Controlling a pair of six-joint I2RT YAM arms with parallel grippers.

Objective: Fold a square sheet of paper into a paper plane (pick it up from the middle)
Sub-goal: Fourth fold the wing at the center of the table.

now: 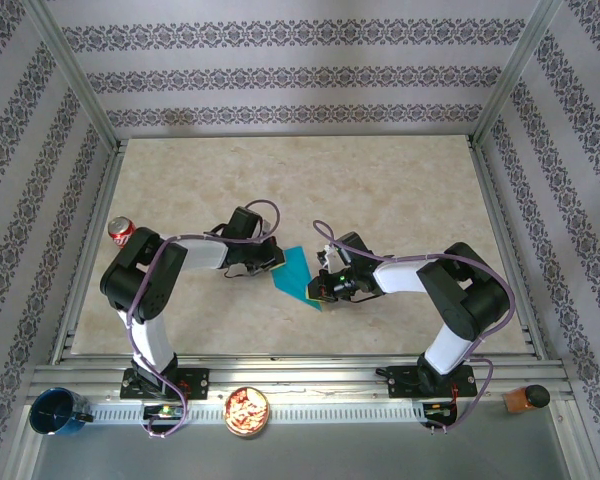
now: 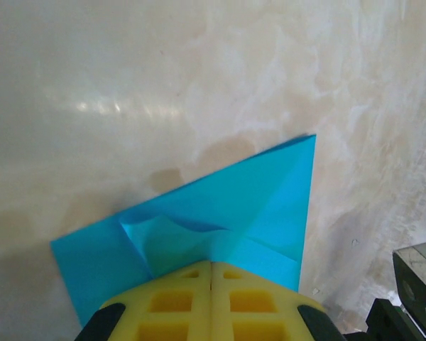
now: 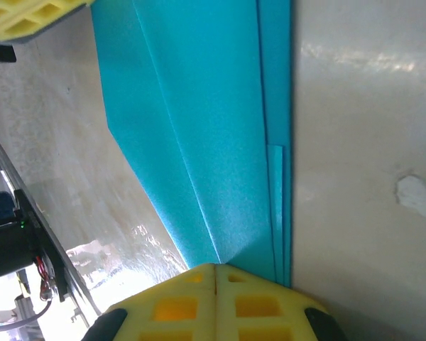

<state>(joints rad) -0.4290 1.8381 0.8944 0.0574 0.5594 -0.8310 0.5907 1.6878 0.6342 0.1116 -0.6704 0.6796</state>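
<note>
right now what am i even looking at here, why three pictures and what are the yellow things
These are two robot arms bolted to a table. One picture looks down from above; the other two come from cameras on each wrist. The yellow blocks are finger pads. The left gripper and right gripper are both shut on a folded turquoise sheet of paper, one at each end. Nearby stand a red can, a dark blue cup and a bowl of snacks.

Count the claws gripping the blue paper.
2. The left claw is shut on one end of the folded blue paper; the right claw is shut on its opposite end, at mid-table.
</note>
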